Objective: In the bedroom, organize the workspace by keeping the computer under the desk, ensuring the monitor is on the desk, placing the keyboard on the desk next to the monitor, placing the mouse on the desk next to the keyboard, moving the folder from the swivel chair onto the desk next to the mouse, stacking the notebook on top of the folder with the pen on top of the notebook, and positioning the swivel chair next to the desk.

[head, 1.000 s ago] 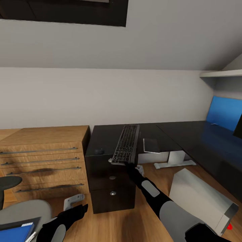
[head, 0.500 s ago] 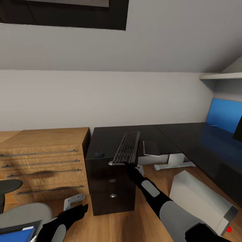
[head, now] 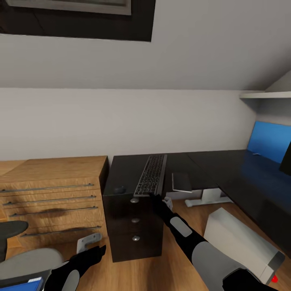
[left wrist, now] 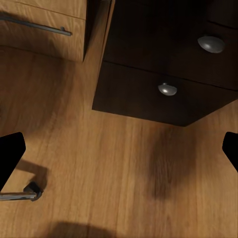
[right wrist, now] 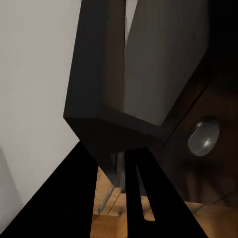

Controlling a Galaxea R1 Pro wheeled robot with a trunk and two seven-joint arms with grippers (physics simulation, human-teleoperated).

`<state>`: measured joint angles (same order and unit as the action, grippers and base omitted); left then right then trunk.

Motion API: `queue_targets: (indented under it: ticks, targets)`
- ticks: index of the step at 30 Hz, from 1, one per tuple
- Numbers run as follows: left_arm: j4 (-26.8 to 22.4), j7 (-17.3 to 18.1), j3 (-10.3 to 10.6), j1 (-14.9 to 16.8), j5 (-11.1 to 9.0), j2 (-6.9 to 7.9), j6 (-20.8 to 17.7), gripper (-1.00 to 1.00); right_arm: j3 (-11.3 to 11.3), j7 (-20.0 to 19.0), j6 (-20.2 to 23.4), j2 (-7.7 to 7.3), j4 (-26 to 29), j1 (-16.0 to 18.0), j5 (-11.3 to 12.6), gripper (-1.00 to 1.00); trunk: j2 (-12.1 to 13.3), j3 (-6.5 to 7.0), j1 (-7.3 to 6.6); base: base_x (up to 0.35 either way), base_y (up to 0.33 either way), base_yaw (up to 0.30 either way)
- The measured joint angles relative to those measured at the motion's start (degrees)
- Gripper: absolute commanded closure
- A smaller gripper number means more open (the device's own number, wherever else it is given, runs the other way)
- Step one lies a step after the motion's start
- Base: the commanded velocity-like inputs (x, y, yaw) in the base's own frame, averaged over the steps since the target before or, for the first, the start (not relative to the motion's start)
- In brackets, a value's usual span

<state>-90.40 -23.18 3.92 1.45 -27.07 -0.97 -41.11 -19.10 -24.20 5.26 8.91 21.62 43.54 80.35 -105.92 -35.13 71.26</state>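
My right gripper is shut on the near end of the black keyboard, which is held lengthwise over the black desk above the drawer unit. The right wrist view shows the keyboard edge-on between my fingers. The mouse sits left of the keyboard and the dark notebook right of it. The grey computer stands on the floor at right. The monitor pokes in at the right edge. The swivel chair with the blue folder is at lower left. My left gripper hangs open over the floor.
A light wooden dresser stands against the drawer unit's left side. A blue wall panel and a white shelf are at far right. Wooden floor lies between the chair base and the drawers.
The keyboard's far end has come up, and it is still held above the desk. The head camera has tilted up a little, shifting the whole view downward. The left arm is still.
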Motion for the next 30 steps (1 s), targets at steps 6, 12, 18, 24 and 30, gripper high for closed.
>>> queue_targets:
  ticks: [6, 12, 18, 24, 30]
  targets:
    - [0.0, 0.0, 0.0, 0.0, 0.1, 0.0, 0.0, -1.0, -0.1, -0.2, 1.1, -0.04, 0.4, 0.0, 0.0, 1.0, 1.6, 0.72, -0.89, 0.0, 0.0, 0.0]
    - [0.0, 0.0, 0.0, 0.0, 0.0, 0.0, -0.1, -1.0, -0.1, 1.5, 11.5, -2.3, 7.2, -0.5, 0.5, 1.0, 1.6, 0.73, -0.89, 0.0, 0.0, 0.0]
    - [0.0, 0.0, -0.1, 0.0, 0.0, 0.0, -0.1, -1.0, -0.2, 9.8, 15.3, -4.9, 21.1, -5.4, 3.0, 1.0, 1.6, 0.72, -0.89, 0.0, 0.0, 0.0]
    - [0.0, 0.0, -0.1, 0.0, 0.0, 0.01, -0.1, -1.0, -0.2, 23.7, 15.6, -5.68, 46.3, -17.6, 5.4, 1.0, 1.6, 0.72, -0.89, 0.0, 0.0, 0.0]
    - [0.0, 0.0, -0.1, 0.0, 0.0, 0.03, 0.0, -1.0, -0.2, 28.7, 15.8, -6.11, 57.2, -23.3, 9.7, 1.0, 1.6, 0.72, -0.89, 0.0, 0.0, 0.0]
